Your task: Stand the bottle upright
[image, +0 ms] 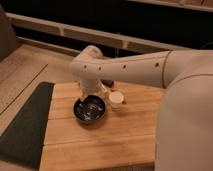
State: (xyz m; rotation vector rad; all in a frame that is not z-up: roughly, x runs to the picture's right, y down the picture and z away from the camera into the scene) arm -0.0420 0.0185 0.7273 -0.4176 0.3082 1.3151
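From my station I see the arm (130, 67) reaching in from the right across the far edge of the wooden tabletop (100, 145) and bending down near the far left corner. The gripper (90, 94) hangs below the wrist, just over the far rim of the black bowl (90, 110); I cannot tell whether it is open or closed, or holding anything. The bottle (103, 90) shows only as a pale sliver just beside the gripper, between the bowl's far rim and the white cup (116, 100); its posture is unclear to me. The cup stands upright just right of the bowl. A dark mat (25, 125) lies along the left edge.
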